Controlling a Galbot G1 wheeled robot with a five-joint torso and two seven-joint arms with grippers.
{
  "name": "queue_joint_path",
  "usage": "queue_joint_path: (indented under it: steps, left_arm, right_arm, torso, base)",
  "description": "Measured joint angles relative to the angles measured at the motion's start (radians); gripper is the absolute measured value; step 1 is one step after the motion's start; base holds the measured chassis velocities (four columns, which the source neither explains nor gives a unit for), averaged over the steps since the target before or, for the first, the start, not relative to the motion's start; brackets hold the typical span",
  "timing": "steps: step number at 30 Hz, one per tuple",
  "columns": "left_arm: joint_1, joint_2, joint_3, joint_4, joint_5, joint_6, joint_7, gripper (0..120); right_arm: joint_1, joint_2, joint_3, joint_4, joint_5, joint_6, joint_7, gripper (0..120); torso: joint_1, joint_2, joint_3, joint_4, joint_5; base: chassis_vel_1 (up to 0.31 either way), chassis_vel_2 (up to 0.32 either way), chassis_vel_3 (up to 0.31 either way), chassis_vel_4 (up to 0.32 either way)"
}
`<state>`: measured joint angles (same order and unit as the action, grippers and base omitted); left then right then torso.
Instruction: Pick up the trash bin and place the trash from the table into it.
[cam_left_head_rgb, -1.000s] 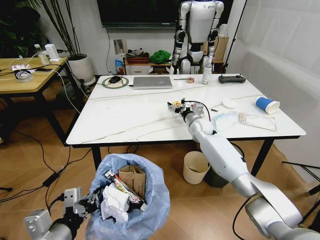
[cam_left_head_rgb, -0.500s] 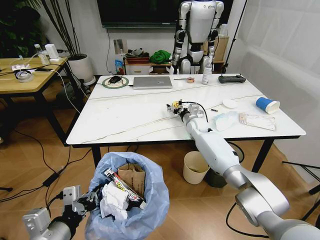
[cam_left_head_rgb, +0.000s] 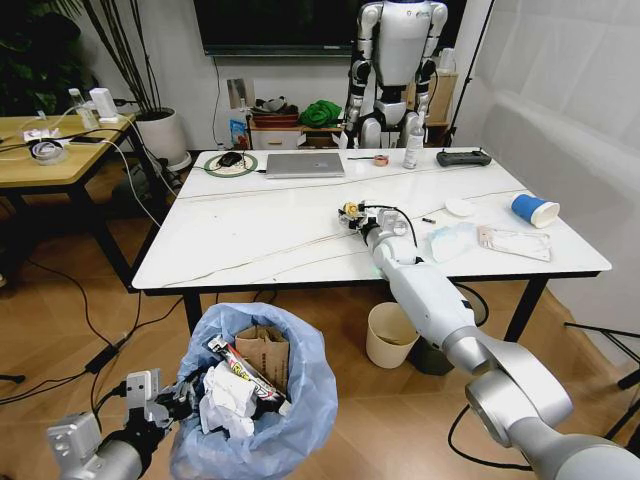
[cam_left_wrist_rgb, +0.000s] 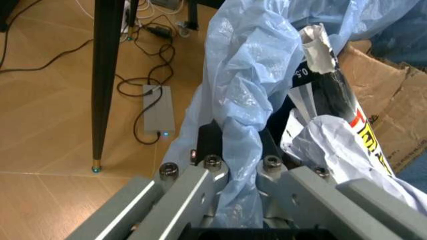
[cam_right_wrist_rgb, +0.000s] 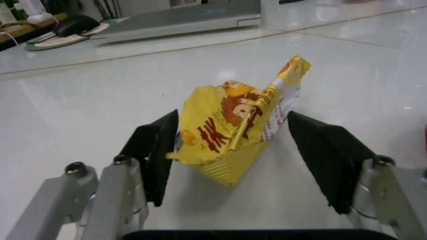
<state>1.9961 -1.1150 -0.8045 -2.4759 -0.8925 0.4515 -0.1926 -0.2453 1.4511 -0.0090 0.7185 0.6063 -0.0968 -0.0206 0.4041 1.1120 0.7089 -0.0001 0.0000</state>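
Shifted slightly farther along the white marble-look desk (cam_left_head_rgb: 260, 235), the right pincer (cam_right_wrist_rgb: 233, 150) is spread around a crumpled yellow wrapper (cam_right_wrist_rgb: 233, 127); the light-blue-lined round trash bin (cam_left_head_rgb: 262, 400) is pinched at its near-left rim by the left pincer (cam_left_wrist_rgb: 237, 150).

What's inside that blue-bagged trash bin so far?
In the trash bin: a torn brown cardboard box, crumpled white paper and a black wrapper. Anything deeper is covered.

Crinkled translucent plastic lines the trash bin (cam_left_head_rgb: 262, 400); glossy foil wrapper (cam_right_wrist_rgb: 237, 122); polished marble-look table (cam_left_head_rgb: 260, 235).
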Motion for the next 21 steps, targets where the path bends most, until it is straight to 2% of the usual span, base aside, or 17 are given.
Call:
queue_joint_path:
  steps: [2,6,7,11,14,16,21]
  left_arm:
    - [-0.001,0.000,0.000,0.001,0.000,0.000,0.000,0]
    - [-0.005,0.003,0.001,0.002,-0.003,0.000,0.000,0]
    - [-0.005,0.003,0.001,0.002,-0.003,0.000,0.000,0]
    - [-0.008,0.005,0.002,0.005,-0.005,0.000,-0.001,0]
    - [-0.010,0.006,0.003,0.007,-0.005,0.000,-0.001,0]
    - [-0.012,0.007,0.005,0.009,-0.006,0.000,-0.001,0]
    - [-0.015,0.009,0.008,0.010,-0.008,0.000,-0.003,0]
  right_arm:
    - [0.000,-0.001,0.000,0.000,-0.001,0.000,0.000,57]
    - [-0.004,-0.005,0.000,0.001,-0.005,0.000,0.000,38]
    - [-0.004,-0.005,0.000,0.001,-0.005,0.000,0.000,38]
    - [-0.010,-0.014,0.000,0.012,-0.005,0.000,0.000,19]
    - [-0.011,-0.016,0.000,0.016,-0.004,-0.001,0.000,12]
    - [-0.011,-0.021,-0.002,0.024,-0.002,-0.002,0.000,3]
    - [-0.025,-0.045,-0.011,0.076,0.025,-0.015,0.000,0]
  torso:
    - [0.000,0.000,0.000,0.0000,0.0000]
    - [0.000,0.000,0.000,0.0000,-0.0001]
    - [0.000,0.000,0.000,0.0000,-0.0001]
    - [0.000,0.000,0.000,-0.0001,0.0000]
    - [0.000,0.000,0.000,-0.0001,0.0000]
    - [0.000,0.000,0.000,0.0000,0.0000]
    - [0.000,0.000,0.000,0.0001,0.0000]
  base:
    - [0.000,0.000,0.000,0.000]
    - [0.000,0.000,0.000,0.000]
    - [0.000,0.000,0.000,0.000]
    - [0.000,0.000,0.000,0.000]
    - [0.000,0.000,0.000,0.000]
    - [0.000,0.000,0.000,0.000]
    - [0.000,0.000,0.000,0.000]
